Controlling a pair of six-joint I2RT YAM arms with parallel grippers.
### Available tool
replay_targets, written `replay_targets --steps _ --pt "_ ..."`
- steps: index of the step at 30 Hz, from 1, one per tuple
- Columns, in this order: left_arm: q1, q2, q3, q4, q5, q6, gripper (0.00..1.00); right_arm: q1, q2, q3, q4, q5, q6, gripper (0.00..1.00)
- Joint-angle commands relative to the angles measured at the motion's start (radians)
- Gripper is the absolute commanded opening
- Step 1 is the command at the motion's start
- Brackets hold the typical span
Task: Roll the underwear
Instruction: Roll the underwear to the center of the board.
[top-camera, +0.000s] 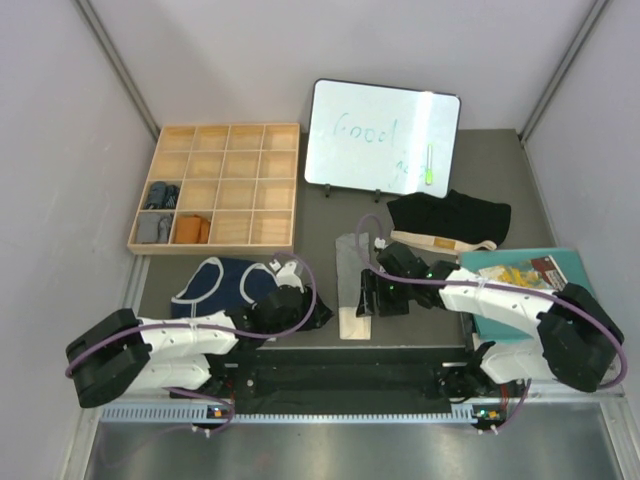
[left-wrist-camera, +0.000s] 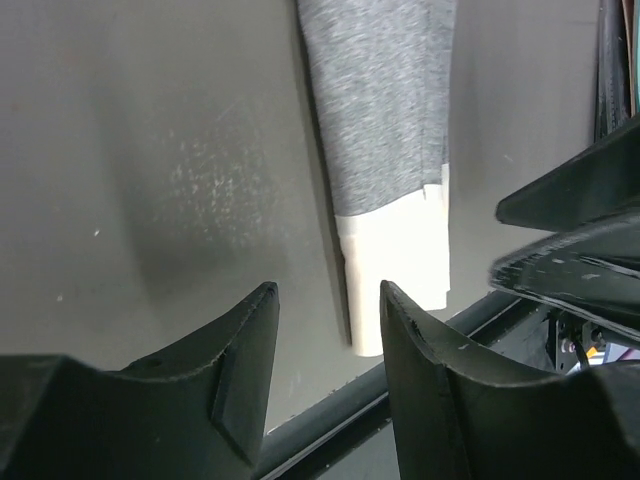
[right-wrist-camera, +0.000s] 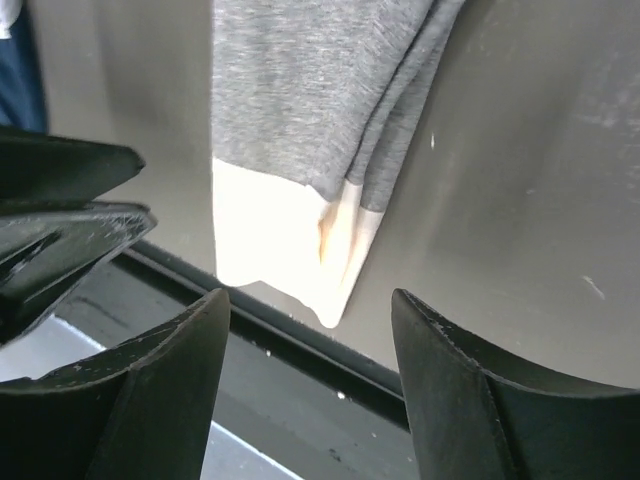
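The grey underwear (top-camera: 352, 275) lies folded into a narrow strip, its cream waistband (top-camera: 353, 323) at the table's near edge. It shows in the left wrist view (left-wrist-camera: 385, 110) and the right wrist view (right-wrist-camera: 310, 90). My left gripper (top-camera: 318, 316) is open and empty just left of the waistband (left-wrist-camera: 400, 260), low over the table (left-wrist-camera: 325, 300). My right gripper (top-camera: 364, 298) is open and empty just right of the strip, above the waistband end (right-wrist-camera: 310, 305). The navy underwear (top-camera: 230, 283) lies flat behind the left arm. The black underwear (top-camera: 450, 222) lies at the back right.
A wooden compartment tray (top-camera: 215, 185) stands at the back left with rolled cloths in its left cells. A whiteboard (top-camera: 380, 135) stands at the back. A teal book (top-camera: 530, 275) lies at the right. A black rail (right-wrist-camera: 300, 340) runs along the near edge.
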Motion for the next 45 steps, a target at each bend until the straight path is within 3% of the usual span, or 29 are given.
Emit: replay_targets --steps 1,12,21,27,34,45 --pt "-0.007 -0.022 -0.032 0.040 -0.003 -0.036 0.49 0.042 0.066 0.013 0.053 0.076 0.082 0.64" --pt "-0.016 0.007 -0.041 0.069 0.003 -0.068 0.49 0.098 0.184 0.066 0.015 0.143 0.101 0.50" --pt "-0.036 0.072 -0.030 0.095 0.004 -0.119 0.48 0.118 0.208 0.063 -0.028 0.162 0.128 0.16" --pt "-0.056 0.136 -0.044 0.184 0.029 -0.162 0.48 0.118 0.221 0.048 0.004 0.149 0.130 0.03" --pt "-0.074 0.199 -0.049 0.193 0.036 -0.220 0.44 0.120 0.228 0.040 0.022 0.139 0.125 0.00" --pt "-0.139 0.283 -0.018 0.069 -0.014 -0.306 0.36 0.118 0.227 0.026 0.055 0.116 0.127 0.00"
